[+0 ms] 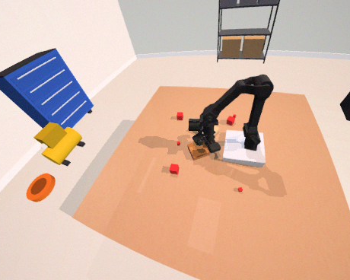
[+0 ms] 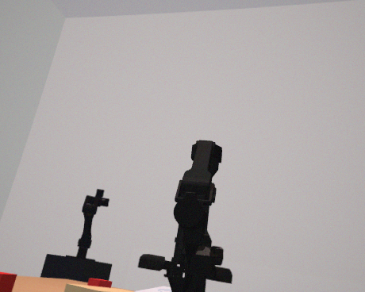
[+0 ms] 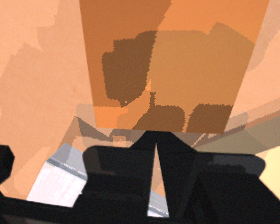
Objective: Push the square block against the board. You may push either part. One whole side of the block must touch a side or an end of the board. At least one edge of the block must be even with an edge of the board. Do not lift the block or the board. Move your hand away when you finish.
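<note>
The square block (image 1: 195,152) (image 3: 206,65) is orange-brown and lies flat on the mat, left of the robot's white base in the top view. The board (image 1: 216,129) (image 2: 81,288) (image 3: 278,167) is pale yellow and mostly hidden behind the arm. In the wrist view the block's near right corner is close to the board's side, their edges at an angle; whether they touch cannot be told. My gripper (image 1: 207,144) (image 2: 187,283) (image 3: 155,127) is shut and empty, its tips low at the block's near edge. Contact with the block cannot be told.
The white base (image 1: 232,150) (image 3: 56,182) stands beside the block. Red cubes lie around: one (image 1: 179,116) behind left, one (image 1: 174,169) in front, one (image 1: 230,120) behind the arm. Small red cubes lie left (image 1: 179,143) and front right (image 1: 240,189).
</note>
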You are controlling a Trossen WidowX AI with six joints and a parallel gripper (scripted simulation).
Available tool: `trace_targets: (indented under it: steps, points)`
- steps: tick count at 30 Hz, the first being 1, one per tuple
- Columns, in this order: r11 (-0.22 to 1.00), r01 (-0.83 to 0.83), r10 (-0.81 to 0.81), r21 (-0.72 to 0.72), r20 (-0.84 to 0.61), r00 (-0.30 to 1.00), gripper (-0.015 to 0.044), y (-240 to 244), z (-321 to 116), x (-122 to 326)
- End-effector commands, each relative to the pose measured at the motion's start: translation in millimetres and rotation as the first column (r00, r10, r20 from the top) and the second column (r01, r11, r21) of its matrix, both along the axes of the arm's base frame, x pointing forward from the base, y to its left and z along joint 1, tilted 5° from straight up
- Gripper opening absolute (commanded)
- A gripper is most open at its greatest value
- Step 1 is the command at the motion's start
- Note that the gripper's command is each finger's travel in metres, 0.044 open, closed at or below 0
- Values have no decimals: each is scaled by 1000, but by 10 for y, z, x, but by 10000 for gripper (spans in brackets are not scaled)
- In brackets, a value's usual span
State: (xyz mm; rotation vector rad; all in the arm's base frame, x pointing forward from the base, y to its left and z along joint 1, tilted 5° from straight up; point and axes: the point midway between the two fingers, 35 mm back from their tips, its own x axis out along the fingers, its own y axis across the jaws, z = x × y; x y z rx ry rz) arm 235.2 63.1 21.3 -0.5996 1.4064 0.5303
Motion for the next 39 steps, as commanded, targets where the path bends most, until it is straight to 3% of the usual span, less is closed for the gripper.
trace_targets:
  steps: [1,39]
  points:
    - [1000,4,-4,4,6,1000,0,52,5,53]
    - [1000,4,-4,2,3,1000,0,-229,-26,-256]
